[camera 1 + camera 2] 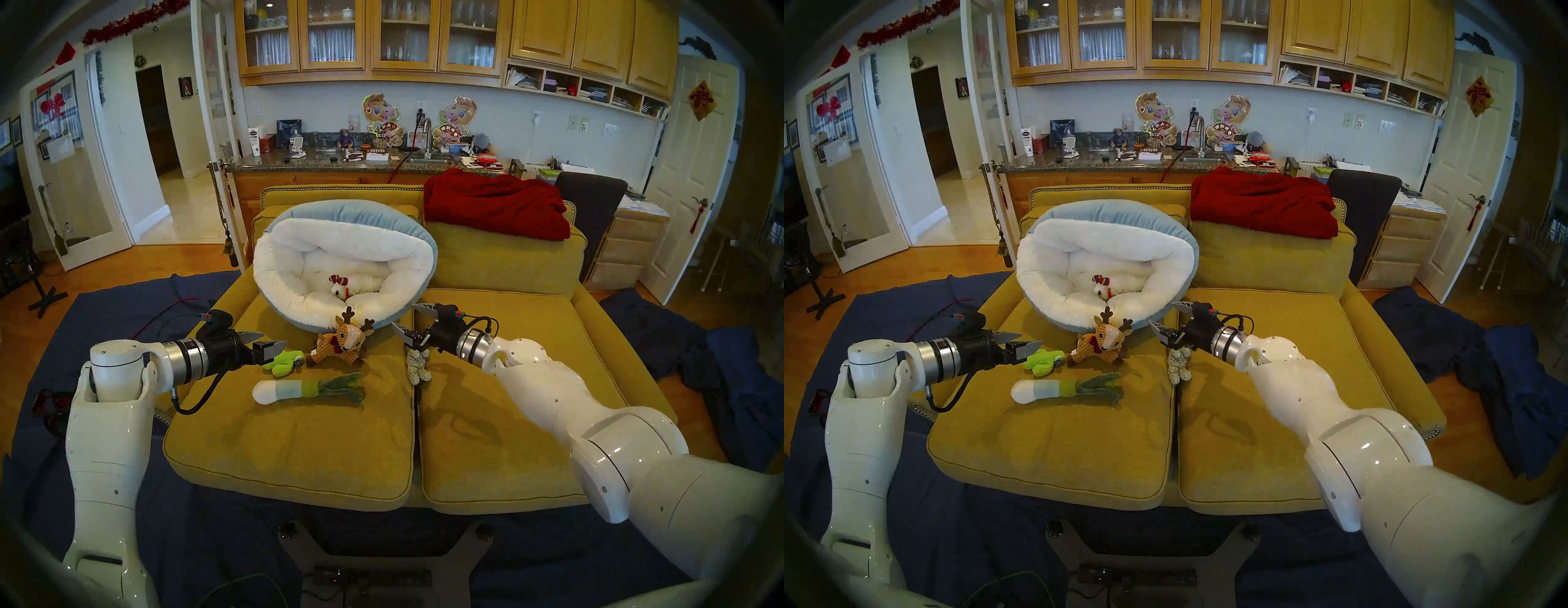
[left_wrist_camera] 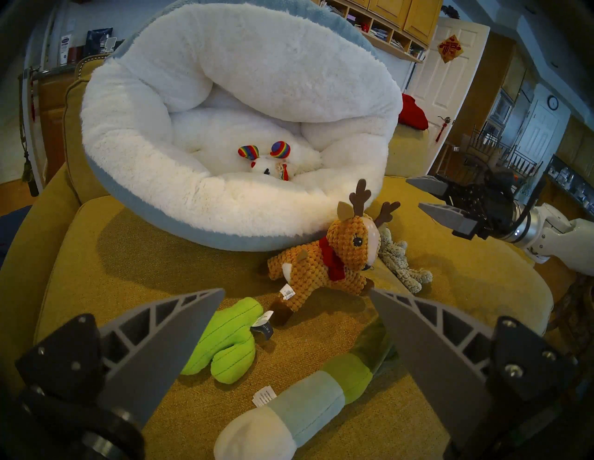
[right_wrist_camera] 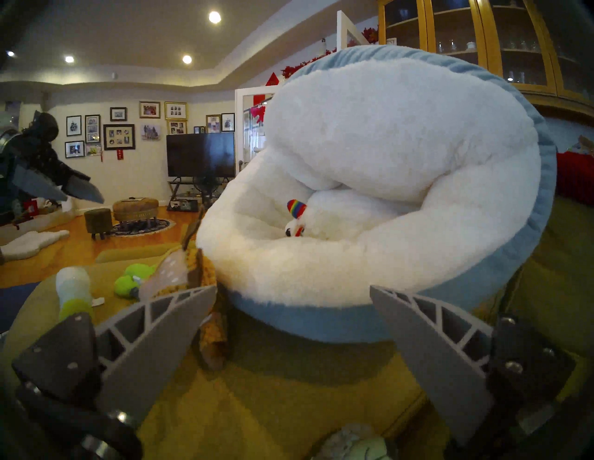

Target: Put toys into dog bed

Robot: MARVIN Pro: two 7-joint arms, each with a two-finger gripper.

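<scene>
Grey-beige plush [image 1: 418, 367] lies just below the empty, wide-open right hand [image 1: 409, 319]; the left hand [image 1: 267, 342], also open and empty, hangs farther off.

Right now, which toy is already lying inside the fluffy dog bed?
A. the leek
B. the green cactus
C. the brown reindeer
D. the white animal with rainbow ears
D: the white animal with rainbow ears lies on the white plush inside the dog bed, while the reindeer, cactus and leek lie on the yellow cushion outside it.
</scene>
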